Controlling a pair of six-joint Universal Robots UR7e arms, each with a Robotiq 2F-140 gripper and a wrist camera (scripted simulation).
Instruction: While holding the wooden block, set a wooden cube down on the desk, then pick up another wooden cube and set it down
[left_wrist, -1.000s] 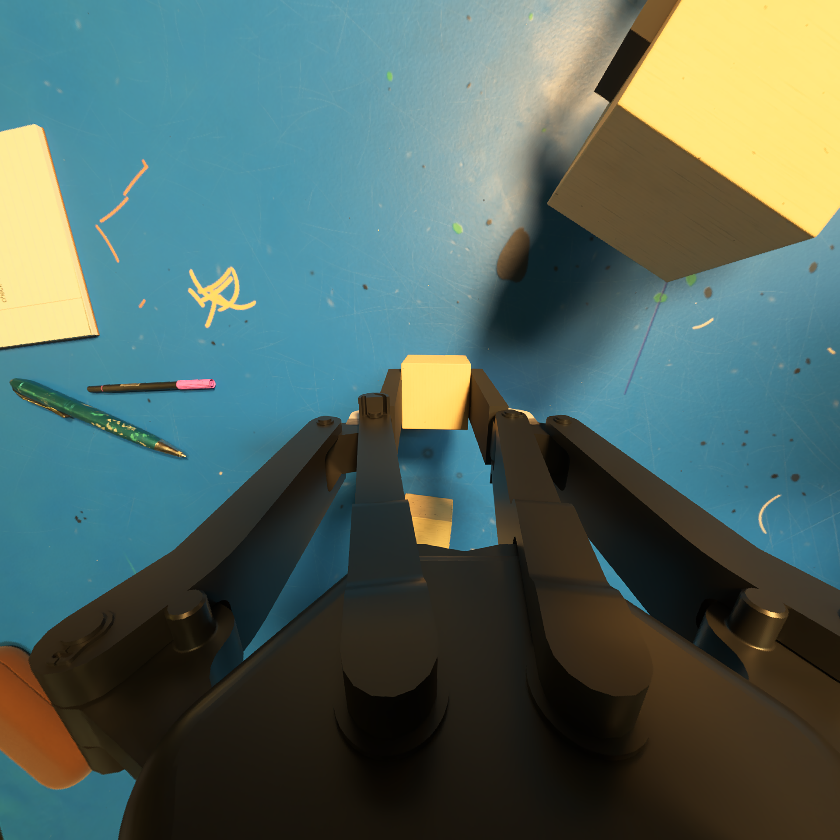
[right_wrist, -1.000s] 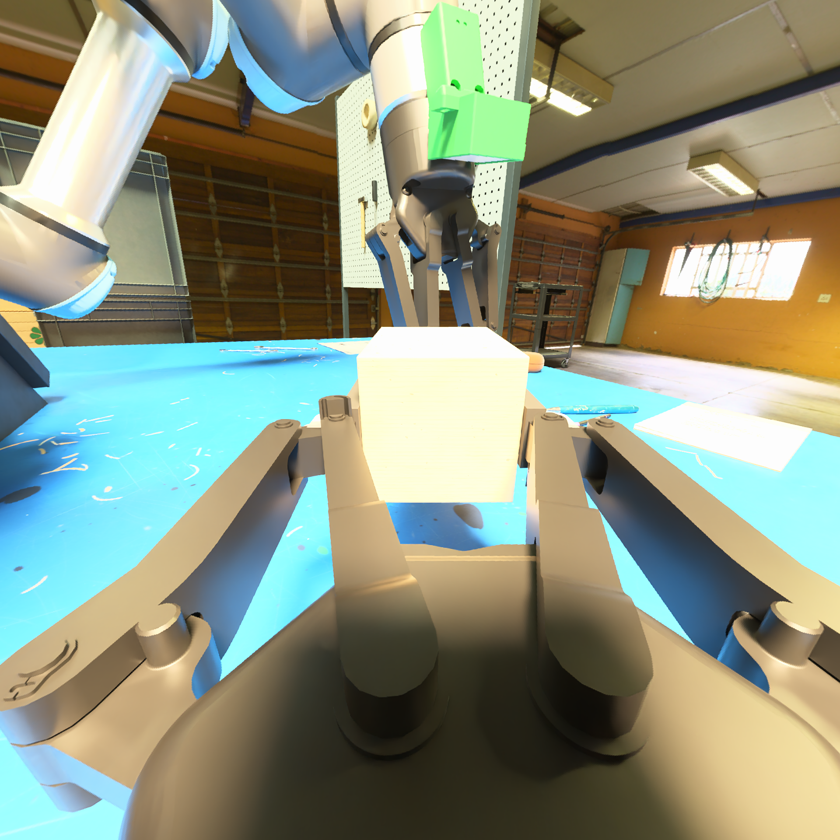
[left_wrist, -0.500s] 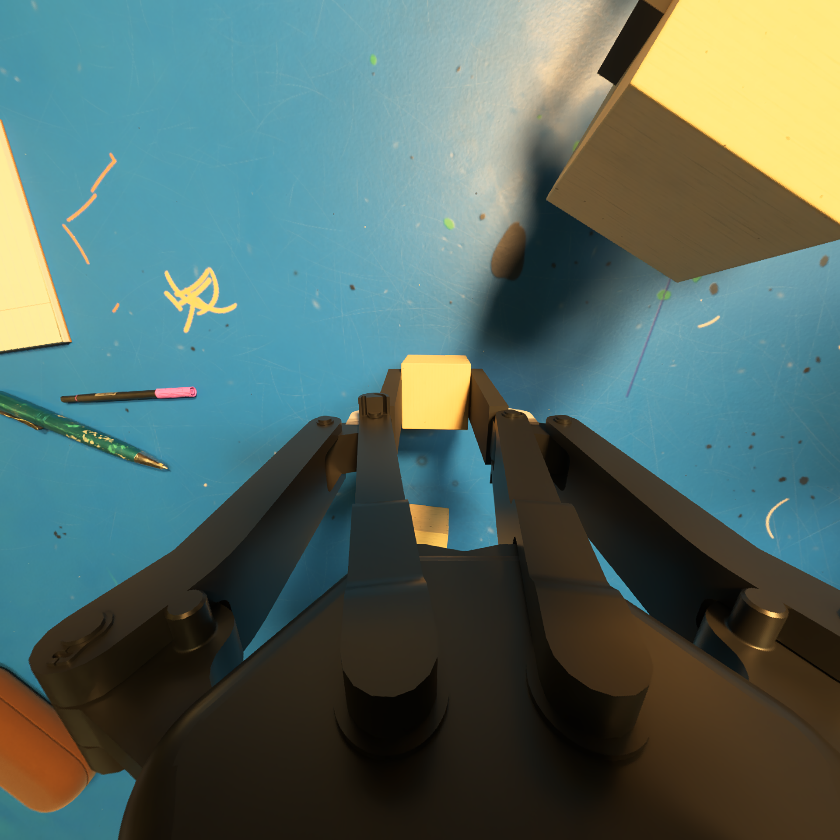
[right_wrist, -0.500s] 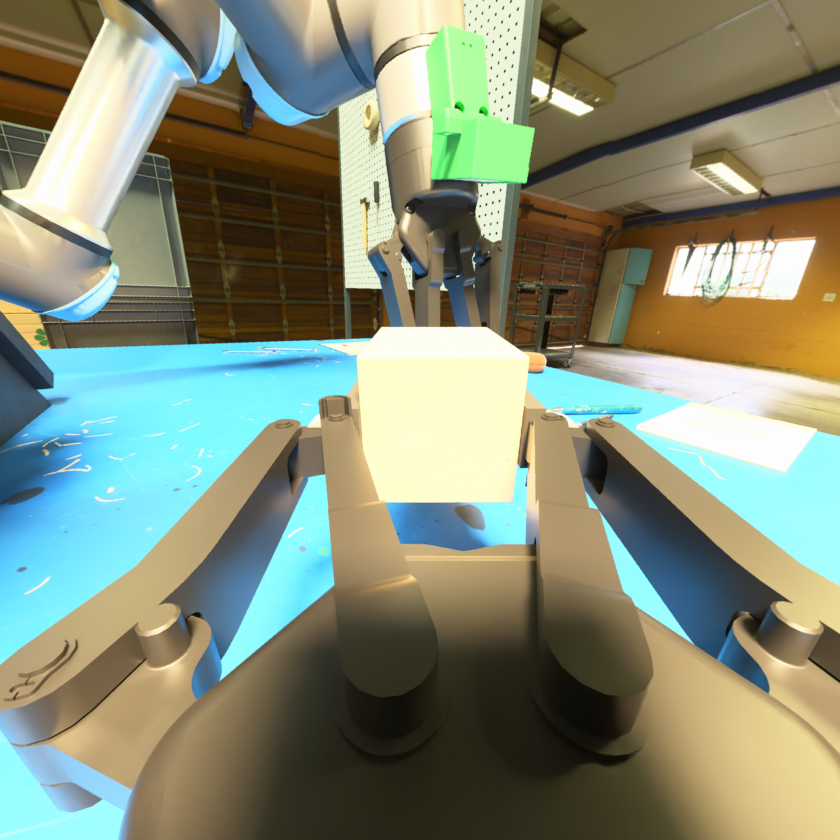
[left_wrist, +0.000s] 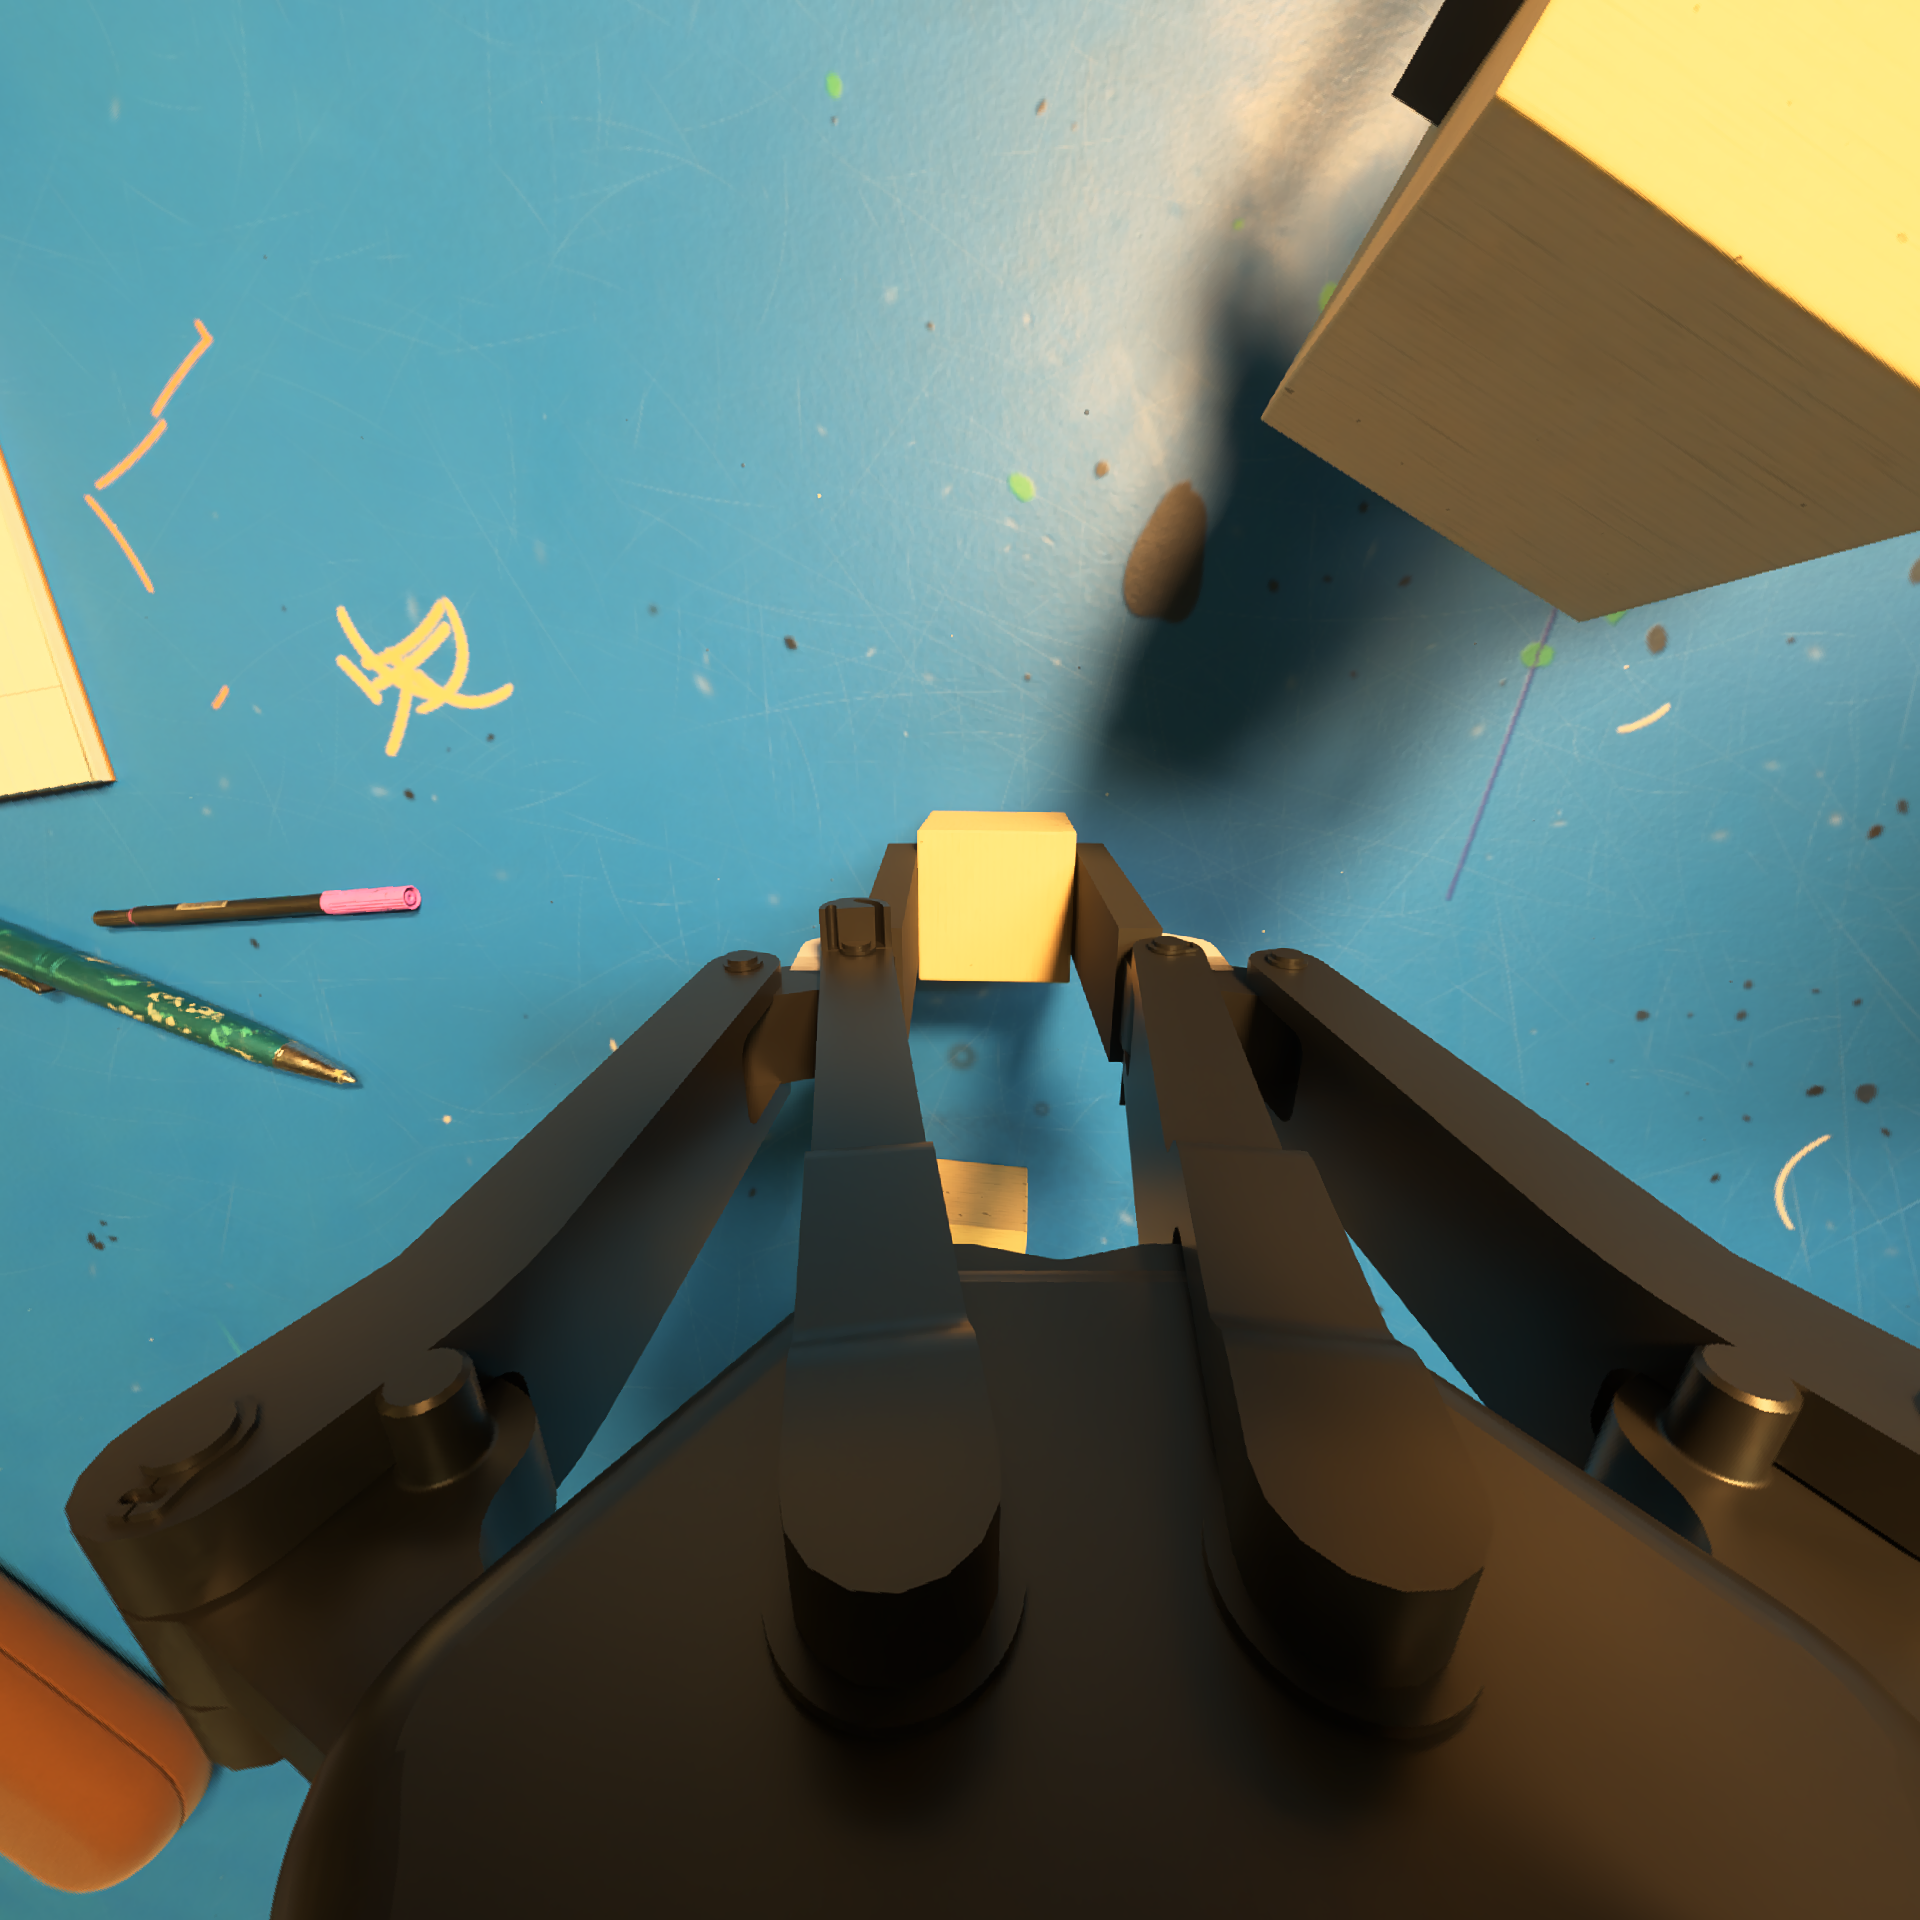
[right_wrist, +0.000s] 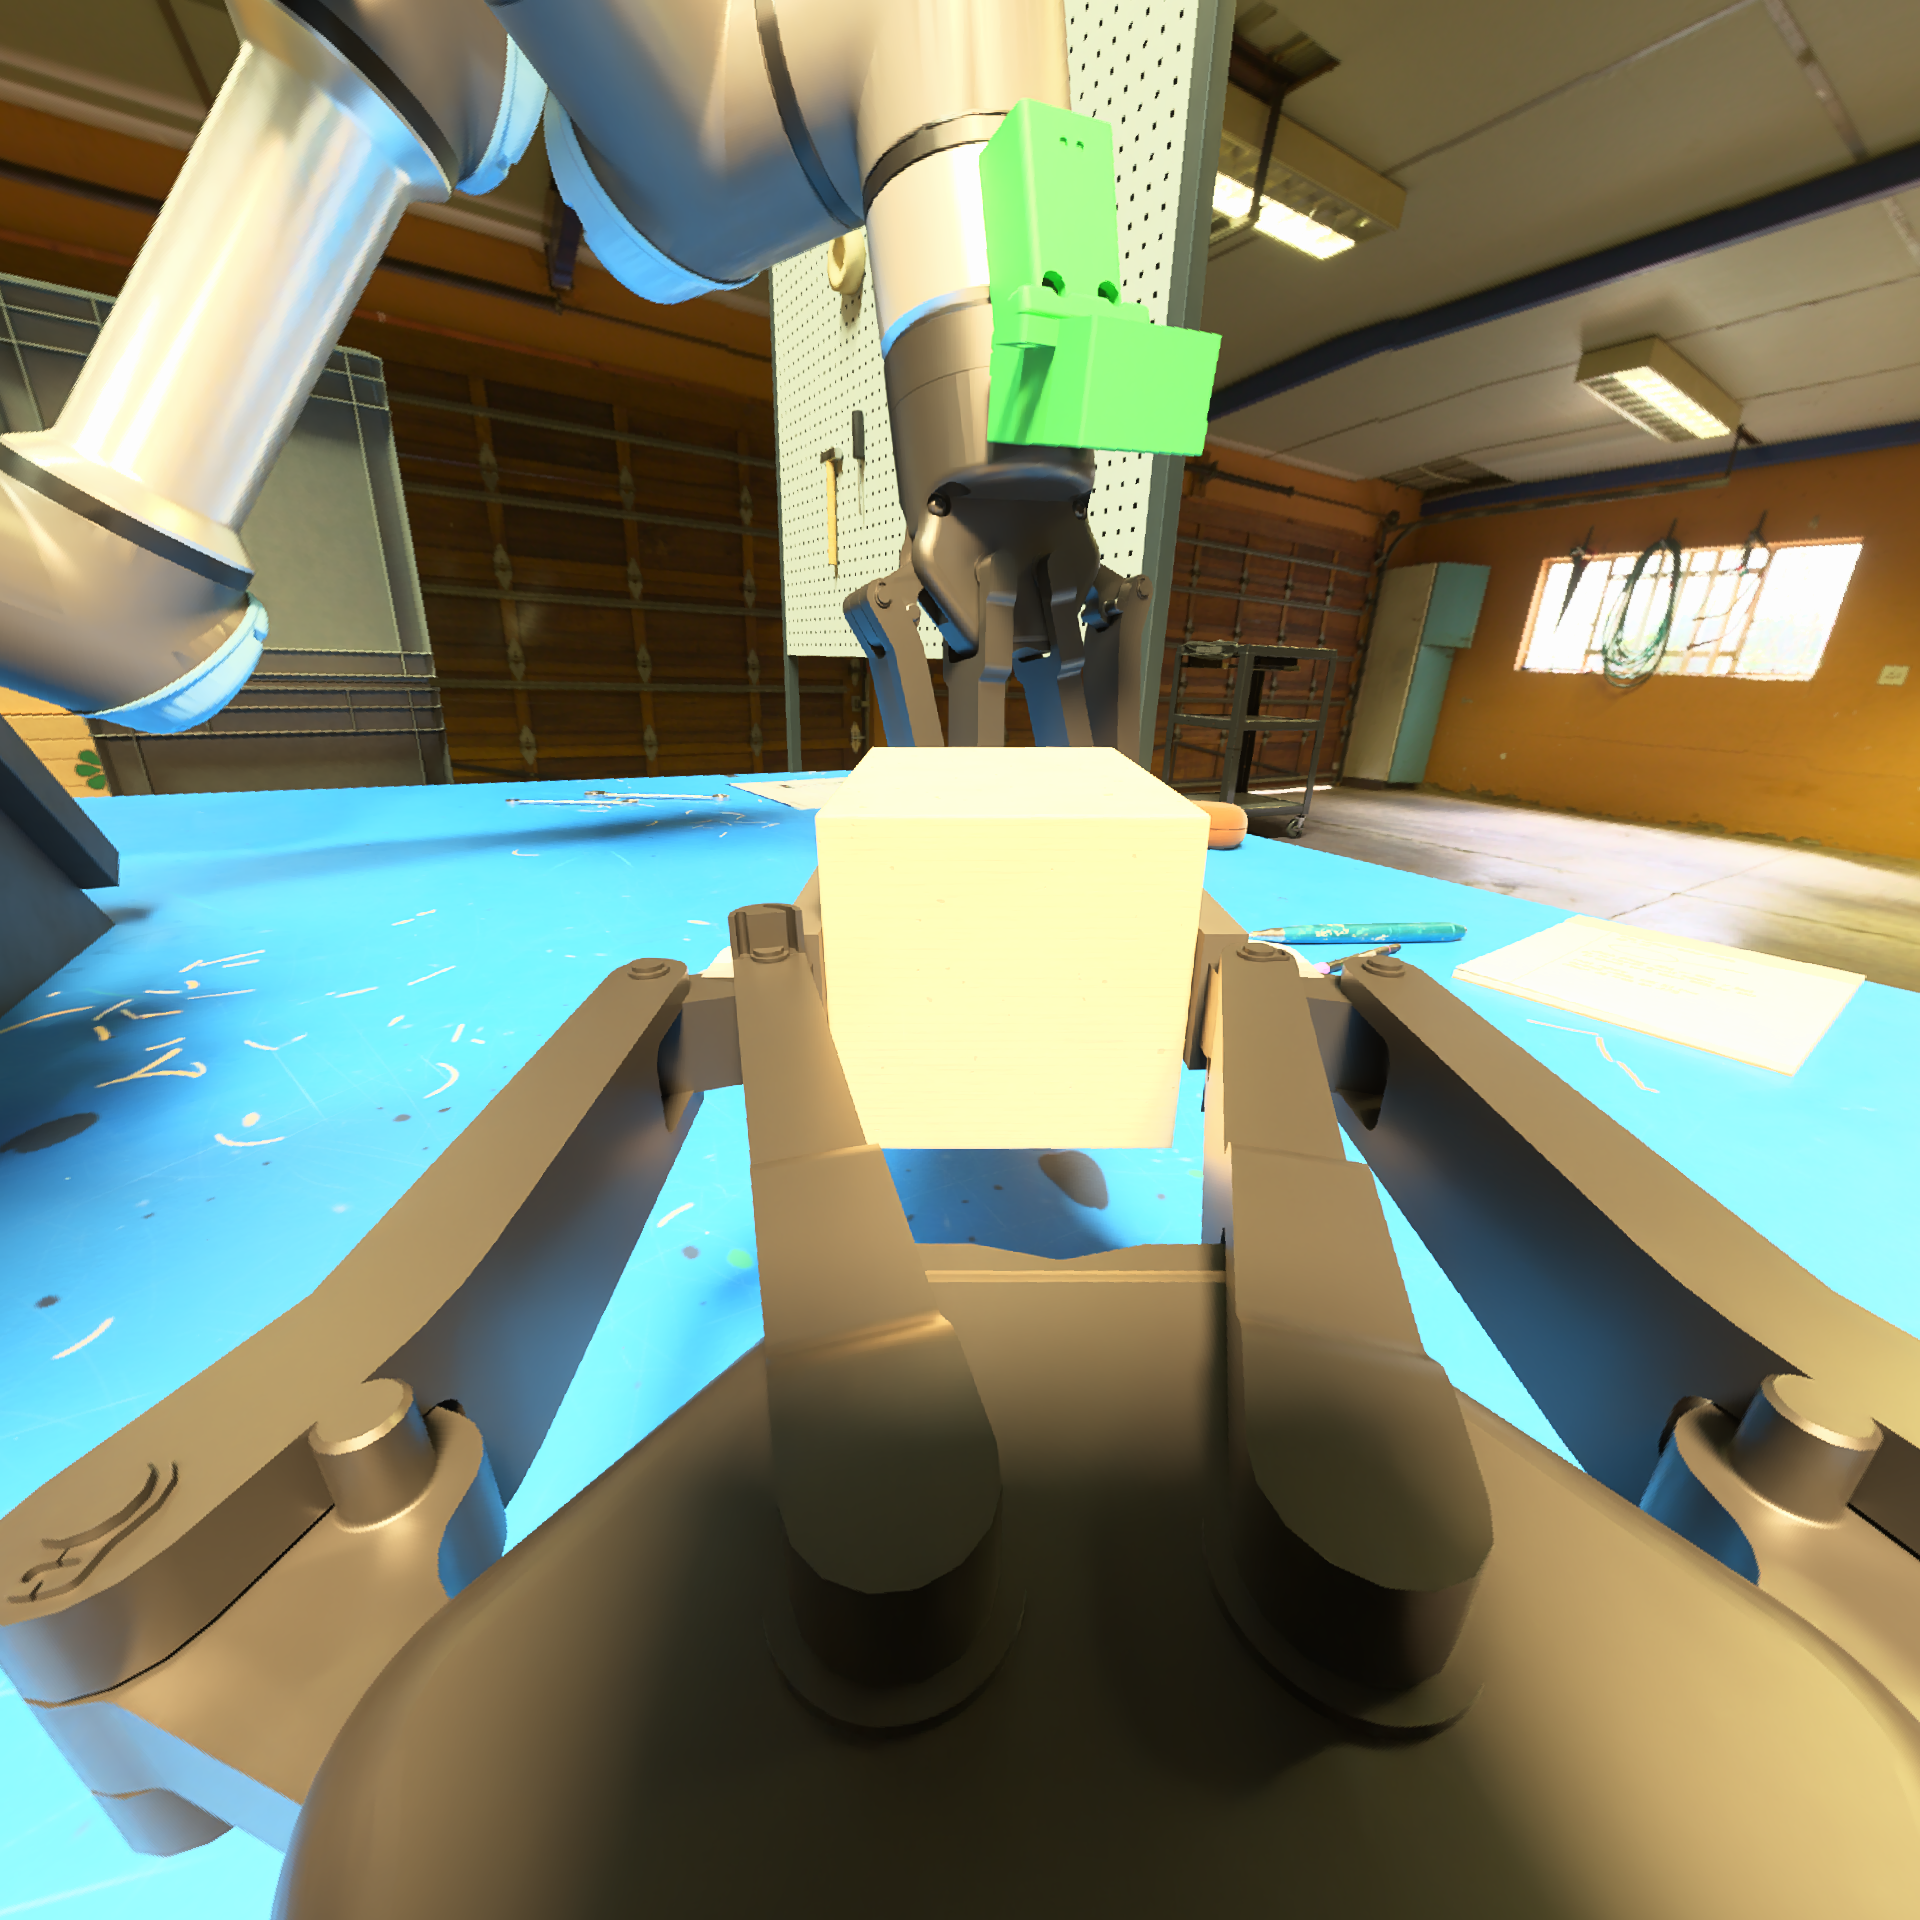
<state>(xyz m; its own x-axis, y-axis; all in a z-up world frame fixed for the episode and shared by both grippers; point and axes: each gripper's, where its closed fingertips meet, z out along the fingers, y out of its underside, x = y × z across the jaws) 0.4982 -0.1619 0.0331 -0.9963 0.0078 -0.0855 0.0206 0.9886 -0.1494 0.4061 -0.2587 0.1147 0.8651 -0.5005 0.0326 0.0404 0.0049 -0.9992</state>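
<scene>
2 grippers are each clenched on a wooden piece. The left gripper, seen from above at frame centre, grasps a small wooden cube between its fingertips, clear above the blue desk. A second wooden cube lies on the desk lower in the frame, glimpsed between the finger links and partly hidden by the gripper body. The right gripper clamps the large wooden block at the centre of its own view, raised off the desk; the same block fills the upper right of the left wrist view.

The step in hand appears to be setting the held cube down. To do it well, lower the cube straight down with its bottom face level until it meets bare desk, then part the fingers and withdraw upward without dragging. Choose a spot apart from the resting cube and from the pink-capped pen and green pen at left centre. The right gripper should keep its clamp and stay put; the block hangs near the left arm, so a sideways drift risks contact.
</scene>
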